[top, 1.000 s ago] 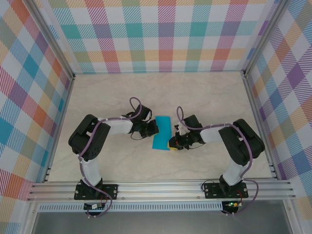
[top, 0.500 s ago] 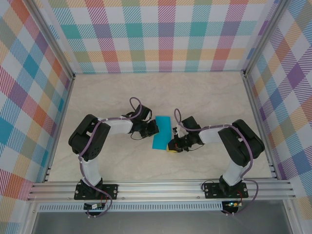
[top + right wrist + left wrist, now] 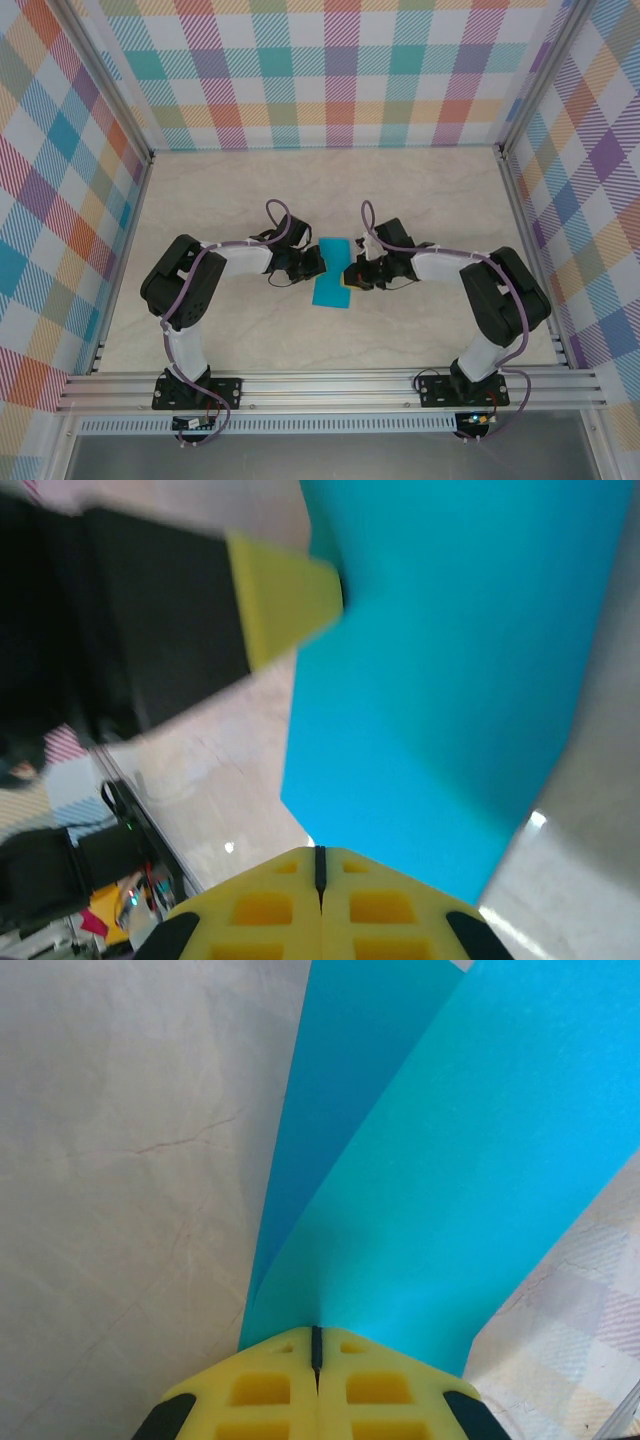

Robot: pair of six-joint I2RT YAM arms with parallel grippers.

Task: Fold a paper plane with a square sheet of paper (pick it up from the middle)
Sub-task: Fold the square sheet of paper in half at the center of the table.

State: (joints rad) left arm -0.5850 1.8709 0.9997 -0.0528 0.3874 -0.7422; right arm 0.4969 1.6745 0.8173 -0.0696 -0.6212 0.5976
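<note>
Folded narrow, the square sheet of paper (image 3: 328, 292) is gripped only from the left side on the surface (image 3: 430, 200): left tool (image 3: 316, 1338) pinched shut on one edge, right tool (image 3: 320, 855) shut but empty, moving above the paper.

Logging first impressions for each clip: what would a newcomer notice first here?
The teal paper, folded into a narrow strip, is mid-table between the two arms. Only the left end effector is closed on it; the right end effector is shut and empty above it. Bright plaid walls surround the pale marble-look table.
</note>
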